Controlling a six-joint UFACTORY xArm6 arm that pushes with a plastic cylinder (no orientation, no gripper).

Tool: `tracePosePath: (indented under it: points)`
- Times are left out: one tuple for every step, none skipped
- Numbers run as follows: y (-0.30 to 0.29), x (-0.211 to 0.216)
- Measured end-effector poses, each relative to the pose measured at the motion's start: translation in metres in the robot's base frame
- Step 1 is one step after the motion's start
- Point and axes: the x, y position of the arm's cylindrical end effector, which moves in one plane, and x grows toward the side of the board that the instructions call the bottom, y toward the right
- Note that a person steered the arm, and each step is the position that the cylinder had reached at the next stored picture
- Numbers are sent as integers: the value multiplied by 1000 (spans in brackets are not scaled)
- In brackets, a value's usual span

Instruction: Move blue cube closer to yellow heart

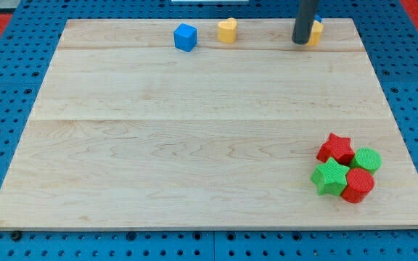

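Tip [300, 42] bare, touching a yellow block [315, 32] at the view's top right, well apart from blue cube [185, 37]. Cube just left of yellow heart [227, 30]; light, rigid, probably best pushed squarely on its left face.

**Bystanders on the bench**

A red star [336, 148], green cylinder [367, 159], green star [330, 177] and red block [358, 185] huddle touching at the pale wooden bench's [194, 145] lower right; a yellow block [316, 32] sits at the view's top right, a sliver of blue just behind it.
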Motion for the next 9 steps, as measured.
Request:
tracePosePath:
  points:
    - [4, 1]
    - [-38, 23]
    - [-116, 45]
    - [-216, 45]
    - [-256, 22]
    - [-250, 3]
    - [-241, -11]
    - [-258, -12]
    - [-308, -20]
